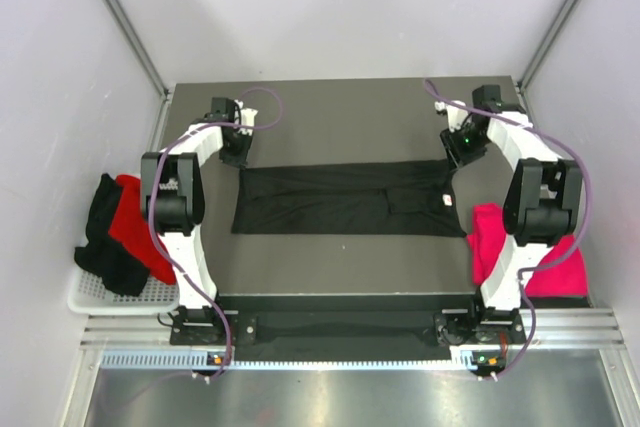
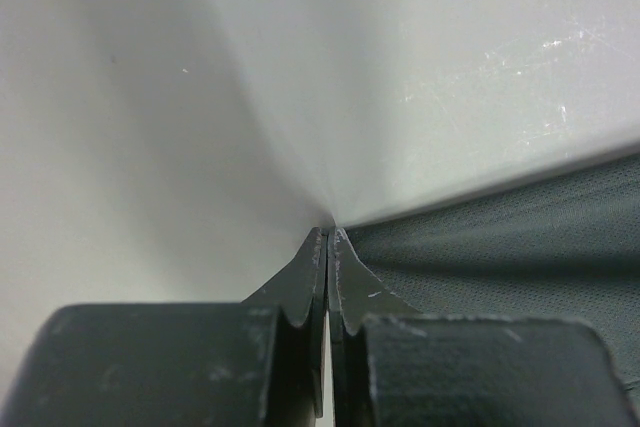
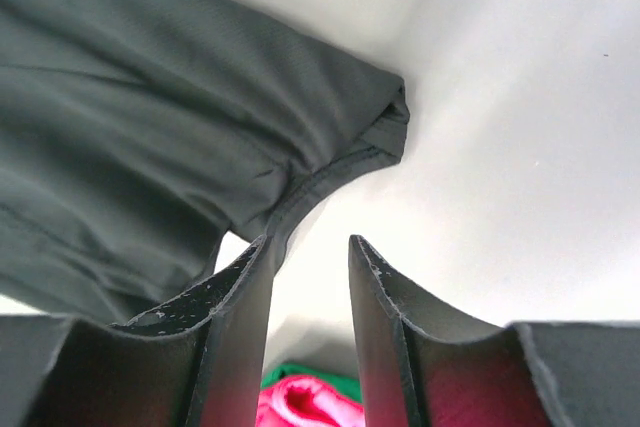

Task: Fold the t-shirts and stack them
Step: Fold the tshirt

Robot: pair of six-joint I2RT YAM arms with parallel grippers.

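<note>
Dark grey table top [image 1: 330, 112], closed in by pale walls, carries the work. Black cloth t-shirt [image 1: 330, 202] lies flat at the middle of the table, its long axis running left to right, parallel to the near edge. Its collar end, marked by a small white tag [image 1: 443, 201], points toward the right arm. The hem end points toward the left arm.

Left gripper [image 1: 236, 152] stands at the far corner of the black cloth t-shirt's hem end. In the left wrist view its fingers [image 2: 310, 277] are clenched tip to tip, with no cloth visible between them. Whether the tips touch the shirt cannot be told. Left arm stands with elbow high, forearm reaching away along the hem side.

Right gripper [image 1: 458, 150] stands at the far corner of the collar end. Its jaws are released, with a moderate gap between them and nothing in it. In the right wrist view a stitched edge of the shirt lies against the tip of one finger [image 3: 245, 287]. Right arm mirrors the left, elbow raised.

Bright pink-magenta t-shirt [image 1: 487, 237] lies bunched just right of the collar end, partly behind the right arm. Red t-shirt [image 1: 135, 217] and a second black t-shirt [image 1: 100, 237] are heaped in a white wire basket [image 1: 90, 297], well left of the hem end.
</note>
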